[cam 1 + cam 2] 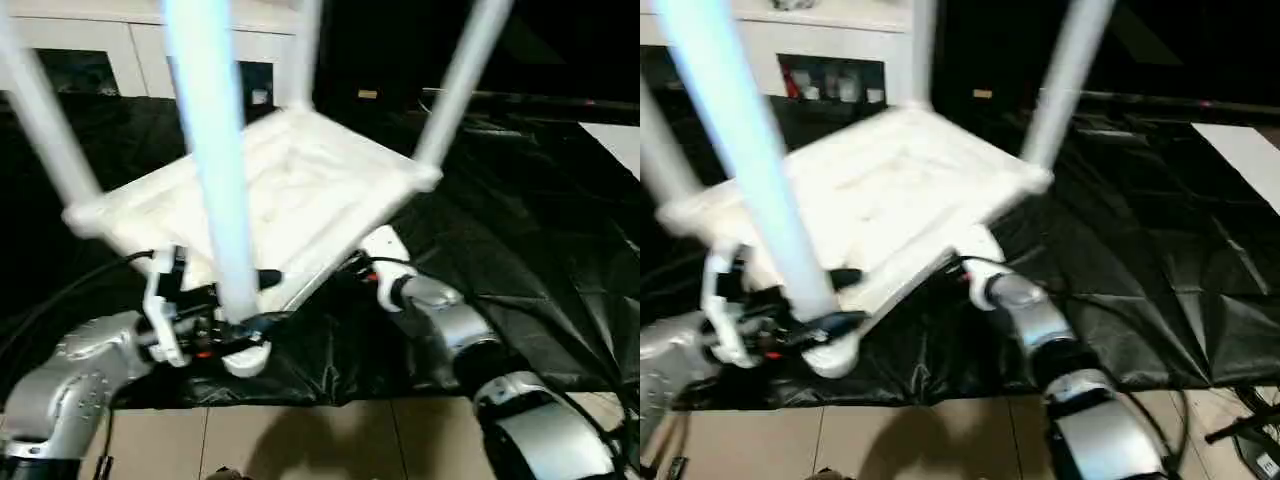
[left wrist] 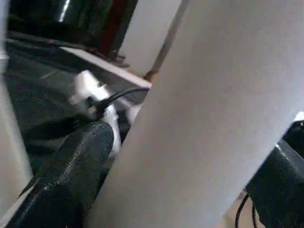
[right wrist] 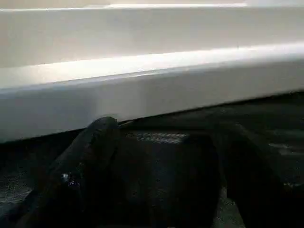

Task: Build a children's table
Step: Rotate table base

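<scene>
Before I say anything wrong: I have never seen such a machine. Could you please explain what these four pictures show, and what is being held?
This is a humanoid robot with two silver arms. Each arm ends in a pincer of two black fingers. The two wide pictures come from cameras in its head, looking down; the two close ones come from cameras on its wrists.

A white children's table sits upside down and tilted on a black sheet, its four legs pointing up. The left pincer has the near leg between its fingers and seems to grip it. The right pincer is open, just beneath the table's rim. A white cabinet stands behind.
</scene>
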Robot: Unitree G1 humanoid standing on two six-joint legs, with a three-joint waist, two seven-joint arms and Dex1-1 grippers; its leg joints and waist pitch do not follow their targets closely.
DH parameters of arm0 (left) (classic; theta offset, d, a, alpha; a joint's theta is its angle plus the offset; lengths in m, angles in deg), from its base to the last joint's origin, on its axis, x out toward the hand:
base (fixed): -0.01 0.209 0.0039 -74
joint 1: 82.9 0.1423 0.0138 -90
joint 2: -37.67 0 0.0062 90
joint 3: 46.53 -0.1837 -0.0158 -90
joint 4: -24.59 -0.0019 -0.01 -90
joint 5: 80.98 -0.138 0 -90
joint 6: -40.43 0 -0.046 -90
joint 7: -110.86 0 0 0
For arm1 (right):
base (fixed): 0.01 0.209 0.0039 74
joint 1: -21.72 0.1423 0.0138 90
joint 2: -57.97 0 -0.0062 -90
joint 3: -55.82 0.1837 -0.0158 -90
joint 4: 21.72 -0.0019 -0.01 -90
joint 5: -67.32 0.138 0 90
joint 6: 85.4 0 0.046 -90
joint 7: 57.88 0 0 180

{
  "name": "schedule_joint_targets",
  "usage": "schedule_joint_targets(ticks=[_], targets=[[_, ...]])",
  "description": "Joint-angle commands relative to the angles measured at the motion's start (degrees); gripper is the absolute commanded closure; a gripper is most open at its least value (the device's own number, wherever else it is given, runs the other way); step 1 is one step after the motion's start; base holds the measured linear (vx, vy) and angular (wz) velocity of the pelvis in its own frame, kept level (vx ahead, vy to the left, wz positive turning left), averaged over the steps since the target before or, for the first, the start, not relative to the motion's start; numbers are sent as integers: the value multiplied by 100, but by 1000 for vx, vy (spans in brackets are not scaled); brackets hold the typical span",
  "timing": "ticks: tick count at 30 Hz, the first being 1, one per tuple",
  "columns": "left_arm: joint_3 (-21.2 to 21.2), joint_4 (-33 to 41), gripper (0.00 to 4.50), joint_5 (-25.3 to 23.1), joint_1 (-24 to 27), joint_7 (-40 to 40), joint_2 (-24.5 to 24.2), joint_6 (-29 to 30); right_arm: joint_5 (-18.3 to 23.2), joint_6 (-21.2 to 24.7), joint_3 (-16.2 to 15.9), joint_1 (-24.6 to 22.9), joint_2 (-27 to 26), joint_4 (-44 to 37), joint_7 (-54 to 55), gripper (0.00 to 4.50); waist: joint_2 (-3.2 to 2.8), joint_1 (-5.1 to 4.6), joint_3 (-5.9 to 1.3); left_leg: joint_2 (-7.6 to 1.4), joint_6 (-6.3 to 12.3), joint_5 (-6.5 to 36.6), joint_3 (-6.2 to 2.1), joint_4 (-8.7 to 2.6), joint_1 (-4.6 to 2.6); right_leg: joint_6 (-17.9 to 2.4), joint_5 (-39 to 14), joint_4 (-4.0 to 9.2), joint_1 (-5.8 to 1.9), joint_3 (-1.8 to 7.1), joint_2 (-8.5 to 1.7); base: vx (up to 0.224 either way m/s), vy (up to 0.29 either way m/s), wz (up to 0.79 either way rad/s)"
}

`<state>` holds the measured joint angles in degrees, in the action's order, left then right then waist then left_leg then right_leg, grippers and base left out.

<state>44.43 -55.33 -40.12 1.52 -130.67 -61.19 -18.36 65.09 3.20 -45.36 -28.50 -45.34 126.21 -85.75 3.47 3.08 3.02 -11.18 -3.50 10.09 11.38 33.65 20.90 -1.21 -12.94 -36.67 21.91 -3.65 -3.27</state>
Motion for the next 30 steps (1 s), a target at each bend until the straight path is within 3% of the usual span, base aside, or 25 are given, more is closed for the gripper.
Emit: schedule_joint_targets(ticks=[1, 4, 8, 14, 16, 17, 18, 22, 23, 27, 30], targets=[[-292, 205, 8, 90, -117, 15, 84, 76, -37, -160, -200, 126, -258, 51, -226, 89, -90, 72, -322, -254, -190, 1062, -140, -395, -71, -1191, -409, 391, -244, 342, -494, 0, 0, 0], [-424, 34, 8, -137, -342, 170, 321, -54, -77, -324, -176, 180, -310, 246, -262, 89, -75, 67, -322, -252, -141, 1021, -128, -385, -75, -1204, -341, 394, -239, 345, -492, 0, 0, 0], [-620, -363, 8, -450, -793, 302, 584, -249, -106, -468, -115, 181, -296, 442, -330, 89, -99, 98, -321, -262, -178, 1107, -136, -391, -92, -1158, -476, 411, -229, 345, -498, 0, 0, 0], [-841, -947, 8, -919, -1285, 518, 992, -814, -105, -540, 1, 134, -203, 524, -280, 89, -111, 130, -350, -257, -135, 978, -141, -367, -88, -1210, -103, 382, -256, 343, -504, 0, 0, 0], [-1040, -1276, 8, -1260, -1503, 656, 1236, -1137, -77, -582, 102, 98, -108, 552, -223, 89, -148, 141, -350, -254, -105, 999, -142, -367, -95, -1239, -68, 396, -247, 338, -500, 0, 0, 0], [-1119, -1402, 8, -1397, -1586, 758, 1336, -1235, -66, -595, 137, 70, -53, 535, -191, 89, -138, 150, -349, -257, -111, 1025, -139, -362, -94, -1244, -85, 398, -253, 340, -502, 0, 0, 0], [-1190, -1550, 8, -1579, -1674, 912, 1455, -1406, -42, -613, 193, 48, 13, 523, -154, 89, -147, 211, -349, -269, -122, 1081, -144, -363, -108, -1227, -184, 413, -254, 343, -517, 0, 0, 0], [-1299, -1941, 8, -1972, -1885, 1328, 1806, -1835, 45, -651, 360, -72, 291, 381, -126, 89, -170, 269, -356, -274, -152, 1178, -148, -355, -119, -1231, -179, 412, -252, 339, -525, 0, 0, 0], [-1327, -1993, 8, -2077, -1907, 1433, 1849, -1935, 38, -674, 369, -123, 384, 318, -141, 89, -145, 266, -355, -269, -138, 1160, -147, -359, -96, -1231, -151, 414, -271, 336, -518, 0, 0, 0], [-1352, -2081, 8, -2202, -1911, 1405, 1824, -2172, 52, -706, 435, -317, 686, 59, -284, 89, -148, 342, -374, -257, 48, 929, -148, -327, -72, -1251, 103, 389, -289, 329, -524, 0, 0, 0], [-1272, -2003, 8, -2157, -1833, 1016, 1489, -2061, 125, -681, 517, -580, 1011, -407, -657, 89, -157, 366, -369, -258, 92, 902, -150, -325, -71, -1227, 21, 391, -277, 320, -506, 0, 0, 0]])
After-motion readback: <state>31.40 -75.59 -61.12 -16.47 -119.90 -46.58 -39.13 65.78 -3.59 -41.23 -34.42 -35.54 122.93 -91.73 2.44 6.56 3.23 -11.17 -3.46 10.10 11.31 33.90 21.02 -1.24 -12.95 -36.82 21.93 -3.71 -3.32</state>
